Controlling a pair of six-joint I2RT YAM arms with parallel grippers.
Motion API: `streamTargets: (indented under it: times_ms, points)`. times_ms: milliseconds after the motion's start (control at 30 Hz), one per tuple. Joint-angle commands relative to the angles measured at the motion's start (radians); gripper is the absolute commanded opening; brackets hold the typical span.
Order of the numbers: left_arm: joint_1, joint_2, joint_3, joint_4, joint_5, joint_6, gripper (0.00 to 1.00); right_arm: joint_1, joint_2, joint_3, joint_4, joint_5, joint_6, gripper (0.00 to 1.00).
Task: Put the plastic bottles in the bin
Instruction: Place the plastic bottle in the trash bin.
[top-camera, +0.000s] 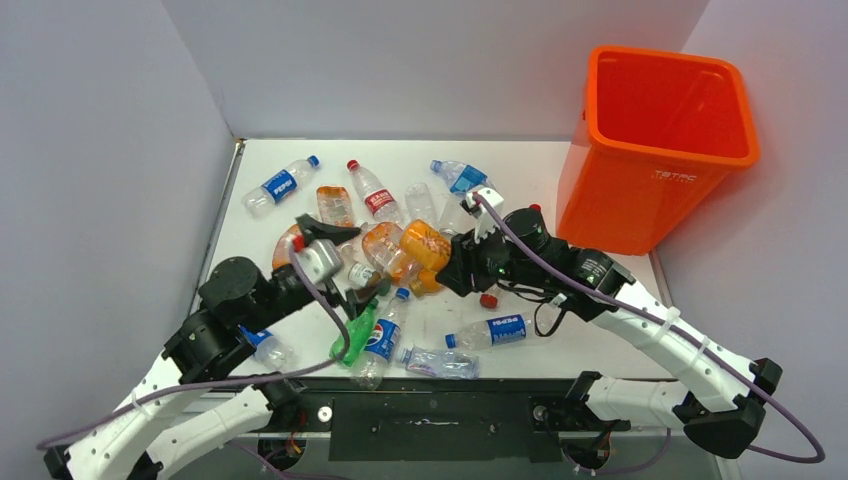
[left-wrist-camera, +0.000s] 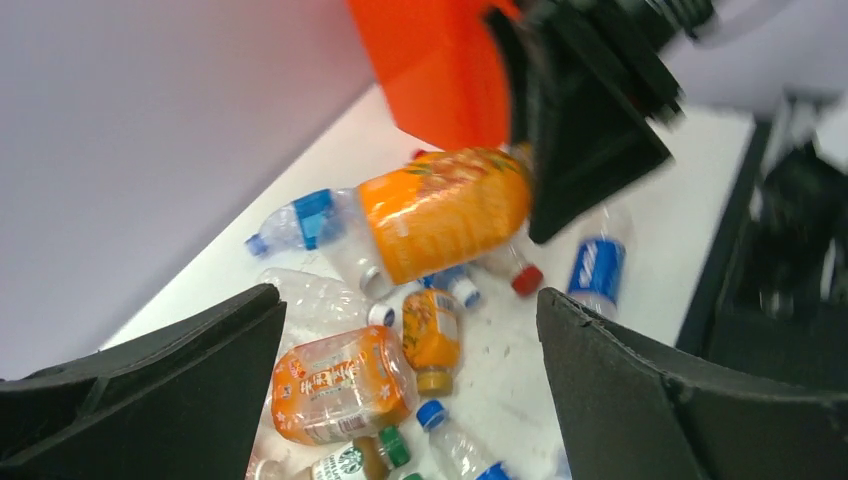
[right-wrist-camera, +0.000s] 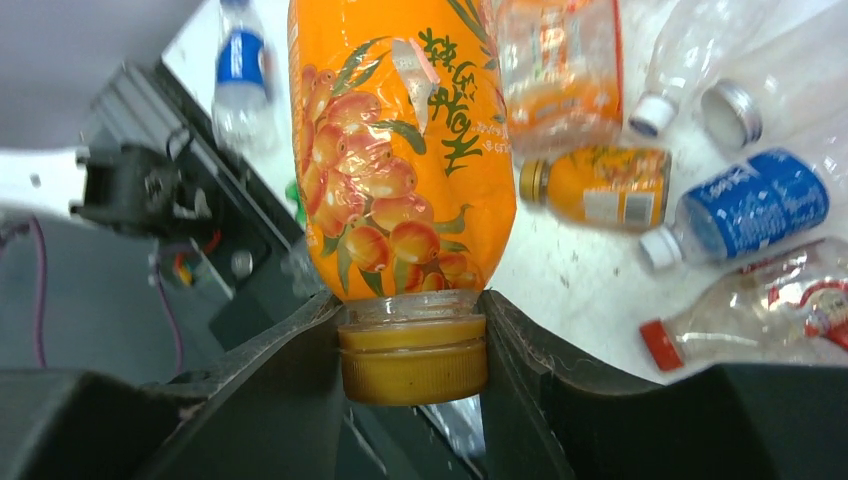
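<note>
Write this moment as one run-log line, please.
right gripper: shut on orange bottle, by its neck | left gripper: open, empty | bin: upright

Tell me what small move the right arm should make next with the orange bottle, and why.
Probably raise it straight up before swinging right. The jaws of the right arm are shut on the neck of the orange bottle, and the rim of the bin stands well above the tabletop.

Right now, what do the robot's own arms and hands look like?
The left arm and right arm are white shells with round black joints, a thin purple cable trailing along each. The left hand and right hand each end in two broad, wedge-shaped matte black fingers.
</note>
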Motion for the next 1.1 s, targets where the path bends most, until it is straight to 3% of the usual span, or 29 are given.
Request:
streamTargets:
  times_ms: [0,300,533,667,867,933,1033,1067]
  points:
    - [-0.199,0.07,0.009,-0.209,-0.035,0.478,0.96,0.008,-0.025,0.018,-0.169,-0.134,-0.081,0.05]
    - [-0.392,0.24,0.065,-0.233,-0.211,0.708,0.96,0.033,0.055,0.056,-0.257,-0.256,-0.121,0.05]
    - [-0.402,0.299,0.08,-0.221,-0.261,0.781,1.0,0.088,0.06,0.086,-0.268,-0.223,-0.115,0.05]
    - [-0.402,0.32,0.075,-0.239,-0.252,0.778,0.86,0.092,0.054,0.089,-0.259,-0.213,-0.109,0.05]
    - [-0.405,0.333,0.063,-0.237,-0.196,0.749,0.87,0.095,0.057,0.113,-0.242,-0.217,-0.106,0.05]
    - [-0.407,0.337,0.06,-0.229,-0.194,0.744,0.79,0.096,0.06,0.117,-0.237,-0.223,-0.107,0.05]
    - [-0.407,0.34,0.053,-0.203,-0.202,0.724,0.51,0.102,0.062,0.115,-0.227,-0.225,-0.104,0.06]
    - [-0.407,0.337,0.048,-0.193,-0.206,0.711,0.44,0.104,0.06,0.117,-0.224,-0.225,-0.103,0.18]
